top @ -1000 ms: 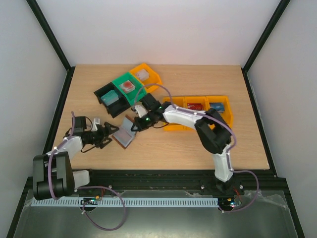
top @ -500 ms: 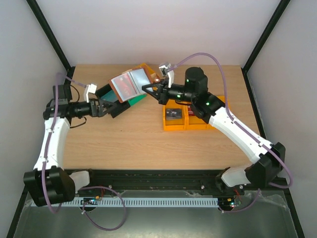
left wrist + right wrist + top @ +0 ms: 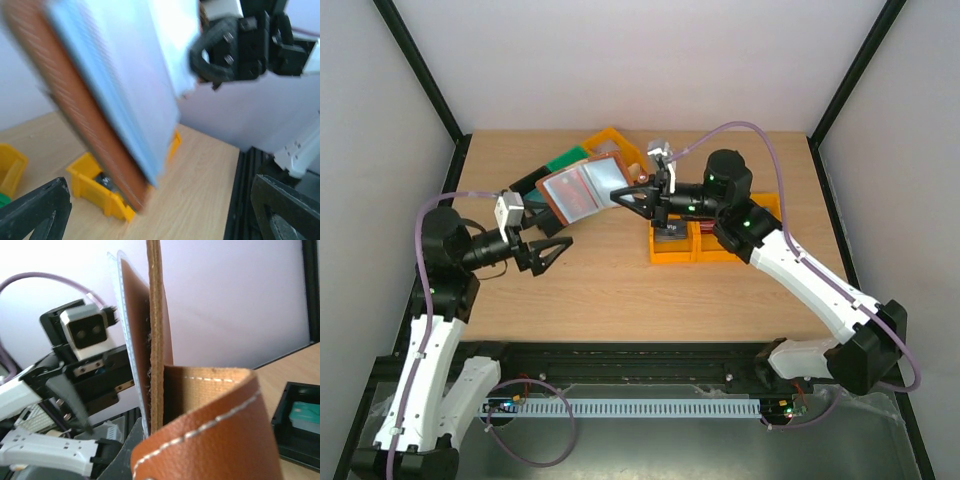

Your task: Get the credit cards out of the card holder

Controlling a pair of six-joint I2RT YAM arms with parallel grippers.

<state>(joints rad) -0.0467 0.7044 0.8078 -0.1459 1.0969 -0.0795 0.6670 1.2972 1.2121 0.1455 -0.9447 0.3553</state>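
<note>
My right gripper (image 3: 632, 196) is shut on the right edge of the card holder (image 3: 585, 189), a brown leather wallet held open in the air over the back of the table. Its pale blue-grey inside faces up, and a red credit card (image 3: 576, 198) shows in its left half. In the right wrist view the wallet's edge (image 3: 157, 345) stands upright, with its brown tab (image 3: 215, 435) curled in front. My left gripper (image 3: 551, 251) is open and empty, below and left of the wallet. In the left wrist view the wallet (image 3: 115, 95) is blurred and close above the open jaws.
A row of yellow bins (image 3: 715, 250) stands under my right arm, with a dark object (image 3: 670, 231) in the left one. Yellow (image 3: 618, 148), green (image 3: 560, 160) and black (image 3: 523, 183) bins lie behind the wallet. Black frame posts border the table.
My left arm has risen high above the table, its gripper open. My right gripper has lifted the open wallet high and still holds it.
</note>
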